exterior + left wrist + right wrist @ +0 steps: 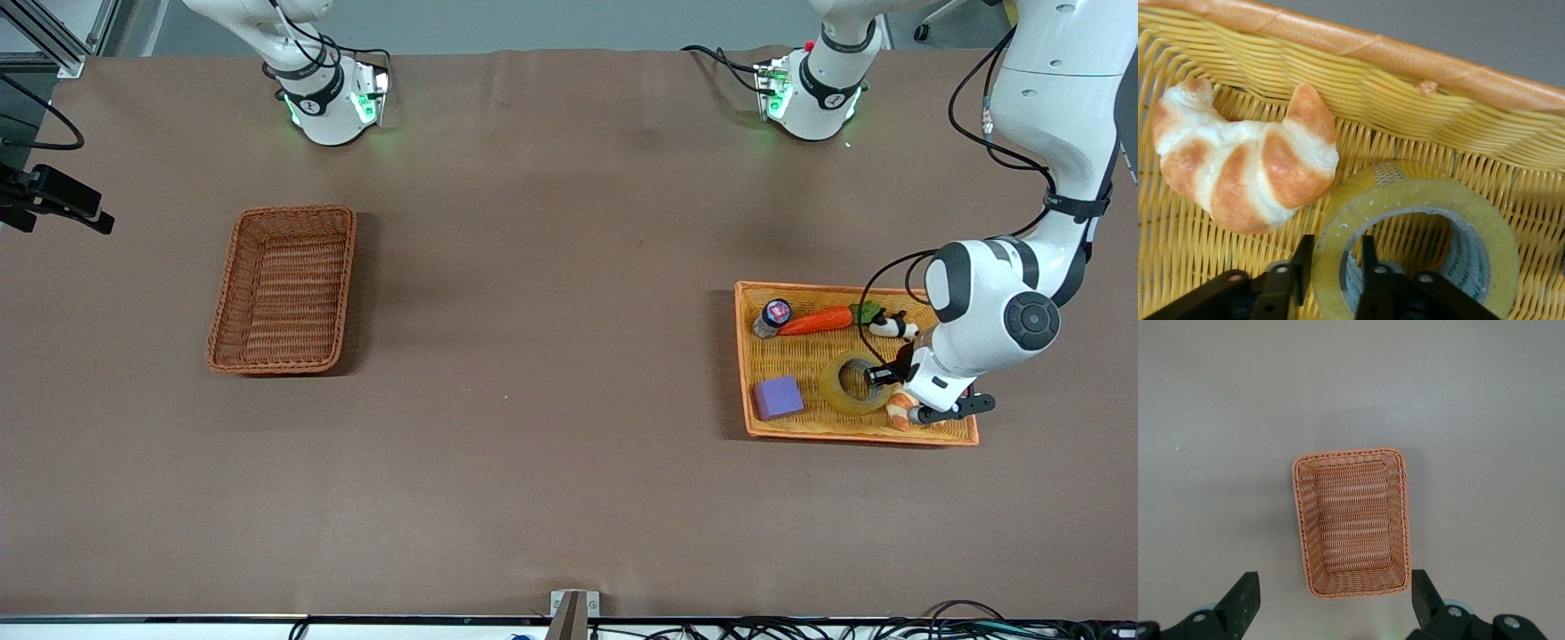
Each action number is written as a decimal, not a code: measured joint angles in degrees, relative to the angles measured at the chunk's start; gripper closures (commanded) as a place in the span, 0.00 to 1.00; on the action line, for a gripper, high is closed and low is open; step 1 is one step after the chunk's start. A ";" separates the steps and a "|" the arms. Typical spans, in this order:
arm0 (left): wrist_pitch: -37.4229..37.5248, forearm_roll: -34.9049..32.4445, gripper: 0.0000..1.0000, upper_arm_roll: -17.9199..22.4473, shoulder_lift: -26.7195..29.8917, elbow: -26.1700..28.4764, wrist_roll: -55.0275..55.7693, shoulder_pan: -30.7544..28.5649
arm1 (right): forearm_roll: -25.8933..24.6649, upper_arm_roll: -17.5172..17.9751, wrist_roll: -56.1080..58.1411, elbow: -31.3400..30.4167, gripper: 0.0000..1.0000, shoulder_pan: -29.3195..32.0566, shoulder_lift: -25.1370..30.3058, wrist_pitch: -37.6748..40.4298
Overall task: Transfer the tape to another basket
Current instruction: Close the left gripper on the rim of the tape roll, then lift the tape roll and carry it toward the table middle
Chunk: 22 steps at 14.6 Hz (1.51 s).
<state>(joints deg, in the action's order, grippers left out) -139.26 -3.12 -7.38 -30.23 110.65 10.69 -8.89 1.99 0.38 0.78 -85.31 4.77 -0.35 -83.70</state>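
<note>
1. front view: the tape (855,384) lies flat in the yellow tray (805,360) at the left arm's end of the table. the left gripper (880,375) is down at the ring's 3 o'clock edge, one finger in the hole and one outside, closing on the wall. the brown basket (284,289) sits well apart, toward the right arm's end.
2. front view, around it: a purple block (779,396) lies near the tape at 9 o'clock, a carrot (818,321) and a small bottle (772,317) toward 12 and 11 o'clock, a black-and-white toy (892,326) at 1 o'clock. none touches the roll.
3. left wrist view: the fingers (1377,283) straddle the ring's wall. a croissant (1245,163) lies just beside the roll, between it and the tray's rim. to do this well, i judge a straight lift until the roll clears the rim, then the carry; a sideways drag would nudge the croissant.
4. right wrist view: the right gripper (1331,600) hangs over the brown basket with its fingers wide apart, holding nothing. this arm waits. it may stand in the way of the drop.
</note>
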 measured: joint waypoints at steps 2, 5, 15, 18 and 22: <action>-0.03 0.00 0.99 0.00 0.17 -0.71 0.00 -0.05 | 0.00 0.00 0.00 0.00 0.00 0.00 0.00 0.00; 4.49 0.00 0.99 -1.19 3.45 -3.30 0.00 -0.14 | 0.00 0.00 0.00 0.00 0.00 0.00 0.00 0.00; 23.94 -0.06 1.00 -15.67 5.46 -17.39 18.93 10.81 | 0.00 0.00 0.00 0.00 0.00 0.01 0.00 0.00; 23.68 -0.06 1.00 -15.64 -0.92 -22.23 23.11 18.08 | 0.00 0.01 0.00 -0.01 0.00 0.01 -0.03 -0.01; 21.33 -0.07 0.99 -15.43 -8.37 -27.41 30.03 27.10 | 0.00 -0.01 0.14 0.00 0.00 0.38 -0.38 -0.02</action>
<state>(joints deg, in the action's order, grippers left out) -117.93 -3.19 -22.81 -38.60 83.24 40.73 18.20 1.99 0.36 0.92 -85.31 5.14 -0.73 -83.72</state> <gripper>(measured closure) 0.793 0.000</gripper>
